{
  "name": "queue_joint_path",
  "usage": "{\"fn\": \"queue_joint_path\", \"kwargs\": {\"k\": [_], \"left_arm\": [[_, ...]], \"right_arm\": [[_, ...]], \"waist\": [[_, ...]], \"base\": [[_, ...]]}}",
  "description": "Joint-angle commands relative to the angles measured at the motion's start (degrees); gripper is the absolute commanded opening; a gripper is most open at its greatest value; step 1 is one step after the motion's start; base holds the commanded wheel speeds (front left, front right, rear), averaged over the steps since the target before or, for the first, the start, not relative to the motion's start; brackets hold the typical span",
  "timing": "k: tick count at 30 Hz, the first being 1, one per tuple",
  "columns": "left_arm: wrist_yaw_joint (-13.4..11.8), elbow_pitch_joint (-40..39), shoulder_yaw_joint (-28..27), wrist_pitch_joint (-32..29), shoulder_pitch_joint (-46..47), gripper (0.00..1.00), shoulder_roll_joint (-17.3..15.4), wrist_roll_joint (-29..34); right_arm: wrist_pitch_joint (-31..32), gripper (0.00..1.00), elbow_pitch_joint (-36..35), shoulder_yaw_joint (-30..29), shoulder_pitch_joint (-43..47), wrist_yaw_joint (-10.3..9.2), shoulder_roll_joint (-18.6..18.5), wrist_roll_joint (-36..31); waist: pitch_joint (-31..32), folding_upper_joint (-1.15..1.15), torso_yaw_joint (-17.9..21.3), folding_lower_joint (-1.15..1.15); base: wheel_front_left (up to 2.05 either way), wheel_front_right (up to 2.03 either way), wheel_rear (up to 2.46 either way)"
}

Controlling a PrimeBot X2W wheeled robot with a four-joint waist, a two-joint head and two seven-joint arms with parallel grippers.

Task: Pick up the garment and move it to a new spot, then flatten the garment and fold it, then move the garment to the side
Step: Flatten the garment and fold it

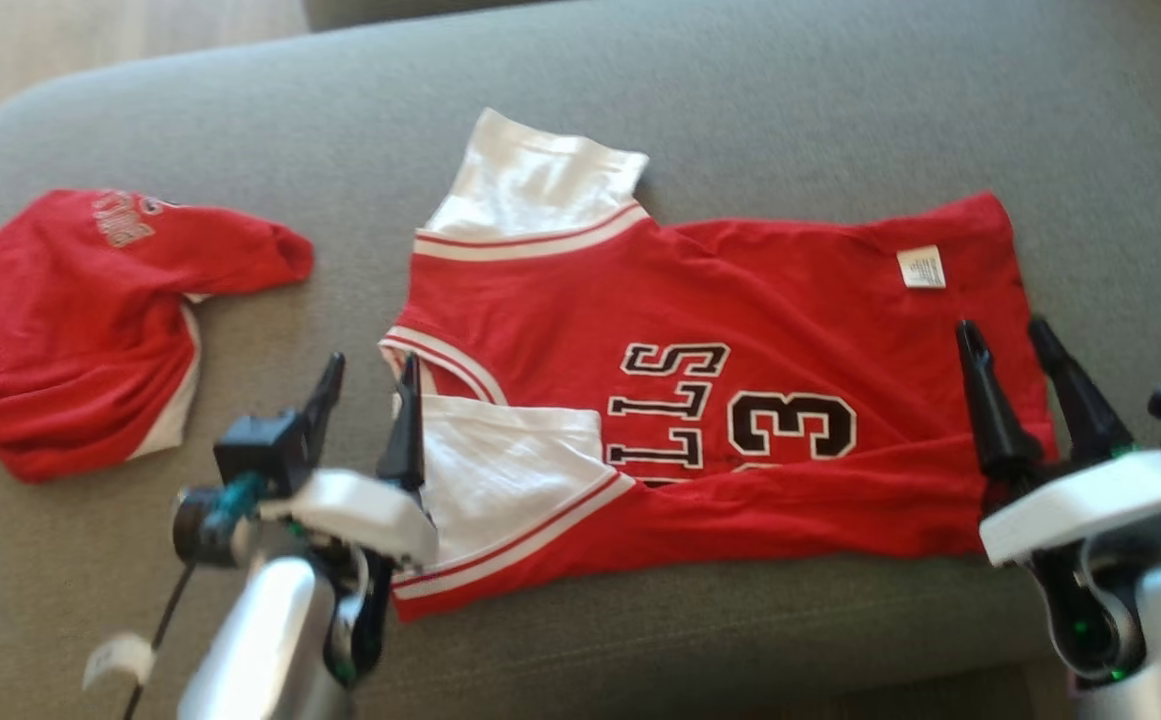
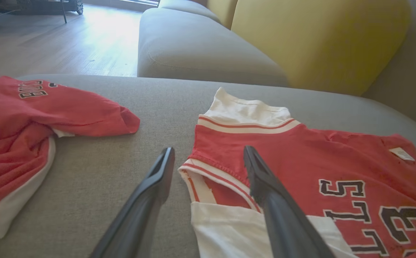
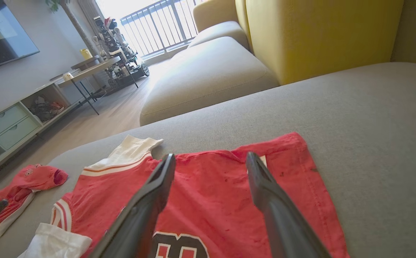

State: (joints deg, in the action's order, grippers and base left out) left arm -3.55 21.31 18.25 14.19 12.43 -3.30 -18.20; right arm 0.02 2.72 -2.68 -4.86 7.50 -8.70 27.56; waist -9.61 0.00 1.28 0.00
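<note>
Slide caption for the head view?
Red jersey spread on grey sofa, left pincer and right pincer open at its ends; crumpled garment beside.

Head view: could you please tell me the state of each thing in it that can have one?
Jersey: laid out flat on the sofa, near edge folded over the lettering.
Second red garment: crumpled in a heap.
Left end effector: open, holding nothing.
Right end effector: open, holding nothing.
</note>
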Motion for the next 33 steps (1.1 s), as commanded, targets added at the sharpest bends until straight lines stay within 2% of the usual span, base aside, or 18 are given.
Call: {"fn": "queue_joint_path", "kwargs": {"k": [1, 5, 8, 12, 14, 18, 23, 33], "left_arm": [[-0.7, -0.1, -2.1, -0.2, 4.7, 1.00, -0.6, 0.7], [-1.0, 4.5, -2.9, -1.4, 12.3, 1.00, -2.6, 2.0], [-0.9, 7.1, -3.3, -2.5, 17.8, 1.00, -4.6, 3.0], [1.6, 11.1, -1.6, -6.7, 25.6, 1.00, -9.3, 5.8], [1.9, 13.4, -0.8, -8.9, 29.4, 1.00, -12.0, 7.9], [3.1, 16.7, -0.1, -11.1, 35.2, 1.00, -14.9, 9.6], [5.8, 20.7, 1.8, -13.1, 40.0, 1.00, -16.6, 10.8], [5.6, 28.3, 3.4, -12.6, 45.7, 1.00, -17.1, 12.3]], "right_arm": [[-1.2, 1.00, -2.8, 1.9, -3.1, -0.01, -0.7, -0.8], [-3.1, 1.00, -4.7, 4.8, -5.3, -0.01, 0.5, -1.7], [-4.7, 1.00, -6.2, 7.4, -6.5, -0.01, 1.4, 0.3], [-6.2, 1.00, -5.9, 10.1, -8.8, -0.01, -0.1, 0.2], [-6.9, 1.00, -5.6, 11.1, -10.0, -0.01, -0.4, 0.5], [-8.5, 1.00, -4.0, 12.2, -11.8, -0.01, -0.2, 1.1], [-10.3, 1.00, -1.9, 13.3, -12.7, -0.01, 0.4, 1.6], [-12.1, 1.00, 1.0, 13.5, -13.8, -0.01, 0.8, 2.5]], "waist": [[-2.9, 0.00, 2.6, 0.00], [-7.0, 0.00, 5.9, 0.00], [-9.9, 0.00, 8.2, 0.00], [-13.5, 0.00, 11.1, 0.00], [-14.7, 0.00, 12.1, 0.00], [-16.3, 0.00, 14.2, 0.00], [-17.7, 0.00, 15.7, 0.00], [-18.9, 0.00, 17.3, 0.00]], "base": [[0.00, 0.00, 0.00], [0.00, 0.00, 0.00], [0.00, 0.00, 0.00], [0.00, 0.00, 0.00], [0.00, 0.00, 0.00], [0.00, 0.00, 0.00], [0.00, 0.00, 0.00], [0.00, 0.00, 0.00]]}}
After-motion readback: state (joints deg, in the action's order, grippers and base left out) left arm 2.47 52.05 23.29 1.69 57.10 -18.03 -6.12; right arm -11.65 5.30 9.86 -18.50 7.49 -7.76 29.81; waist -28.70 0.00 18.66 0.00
